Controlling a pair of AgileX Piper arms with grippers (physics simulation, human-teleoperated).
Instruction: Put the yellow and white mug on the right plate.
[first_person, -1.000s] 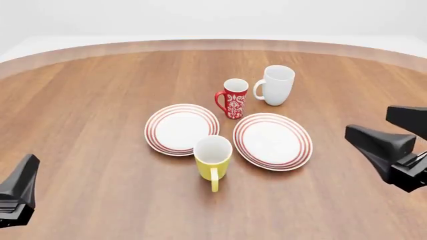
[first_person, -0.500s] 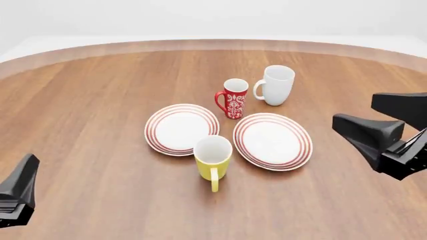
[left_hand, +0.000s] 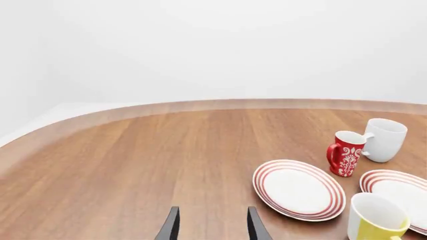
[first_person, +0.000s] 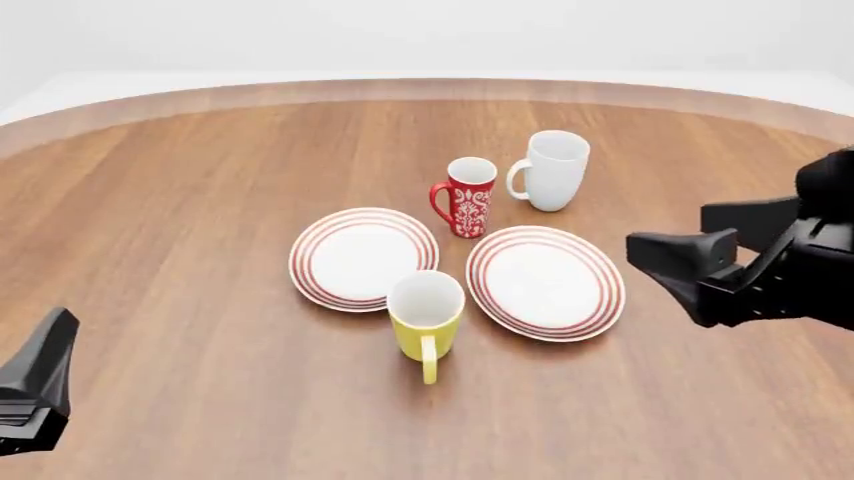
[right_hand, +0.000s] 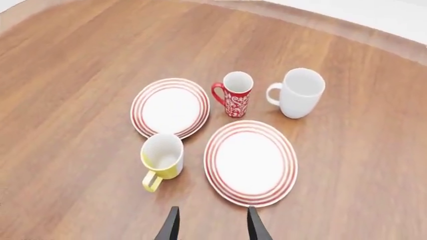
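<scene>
Right jaws (first_person: 687, 262) apart, yellow and white mug (first_person: 426, 313) well left

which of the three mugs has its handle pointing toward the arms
The yellow and white mug; its handle faces the near edge, while the red mug and white mug have theirs pointing left.

Yellow mug (first_person: 426, 318) with white inside, white plate (first_person: 545, 283) with red rings, red mug (first_person: 467, 196) with white pattern
</scene>
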